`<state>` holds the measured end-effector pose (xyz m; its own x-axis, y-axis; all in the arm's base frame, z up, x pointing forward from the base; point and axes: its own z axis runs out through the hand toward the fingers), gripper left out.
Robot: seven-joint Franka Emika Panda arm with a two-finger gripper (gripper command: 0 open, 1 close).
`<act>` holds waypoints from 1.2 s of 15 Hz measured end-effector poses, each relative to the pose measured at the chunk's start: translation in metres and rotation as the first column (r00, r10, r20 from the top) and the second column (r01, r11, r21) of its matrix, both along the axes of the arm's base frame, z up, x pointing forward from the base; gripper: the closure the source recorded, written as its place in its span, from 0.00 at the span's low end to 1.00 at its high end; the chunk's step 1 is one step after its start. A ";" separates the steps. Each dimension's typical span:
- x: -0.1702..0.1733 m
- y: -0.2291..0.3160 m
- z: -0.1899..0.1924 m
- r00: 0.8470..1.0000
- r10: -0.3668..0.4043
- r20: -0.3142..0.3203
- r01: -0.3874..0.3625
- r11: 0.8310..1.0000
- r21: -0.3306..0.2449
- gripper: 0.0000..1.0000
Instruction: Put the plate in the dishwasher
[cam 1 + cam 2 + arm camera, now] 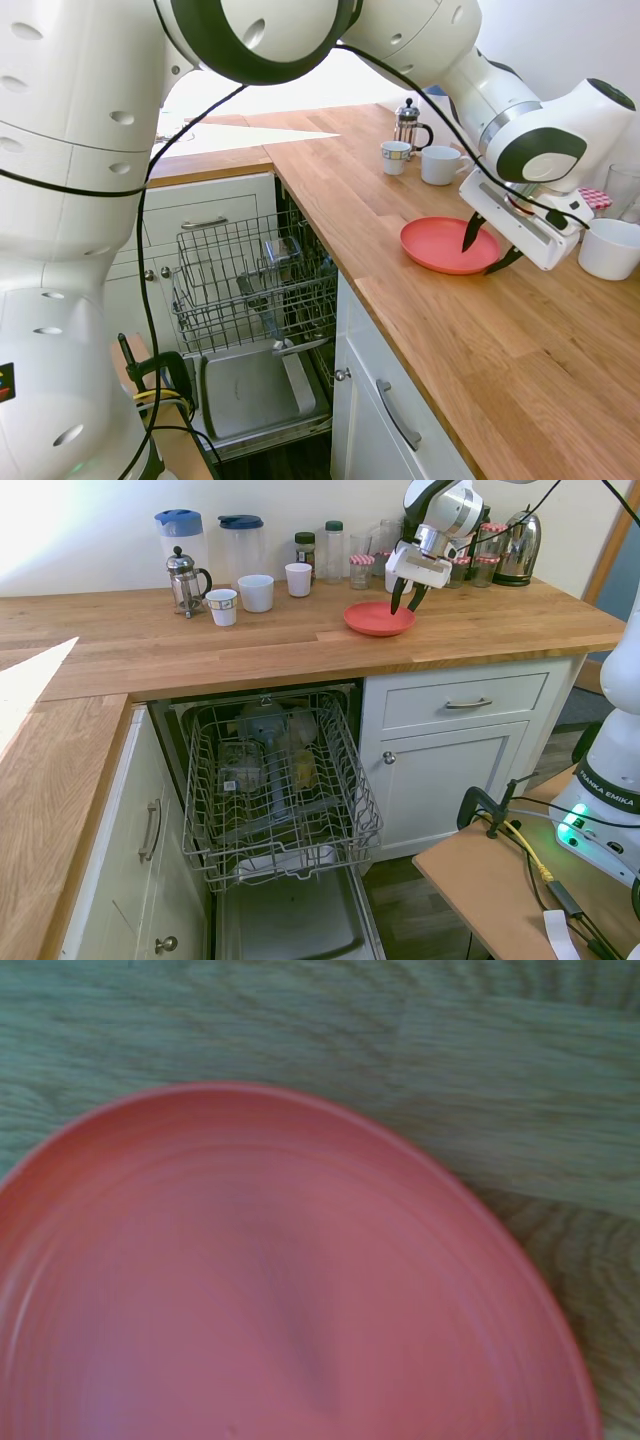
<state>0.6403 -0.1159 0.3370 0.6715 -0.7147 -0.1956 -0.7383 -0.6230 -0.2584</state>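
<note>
Over the plate [440,245], the down-tilted gripper [488,252] hangs spread apart, holding nothing.

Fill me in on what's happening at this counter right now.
A white robot arm has its gripper down at the coral-pink plate, which lies flat on the wooden counter. The fingers are open, one over the plate and one at its rim, so nothing is lifted yet. The dishwasher under the counter is open with its wire rack pulled out, waiting. Mugs and a French press stand further back along the counter.
</note>
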 end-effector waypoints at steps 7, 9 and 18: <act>0.002 0.003 -0.009 1.000 0.000 -0.003 0.000 1.000 -0.004 1.00; 0.003 0.002 -0.009 1.000 -0.004 0.001 0.004 1.000 -0.005 1.00; 0.009 0.021 0.001 0.999 -0.014 0.035 0.014 1.000 0.016 1.00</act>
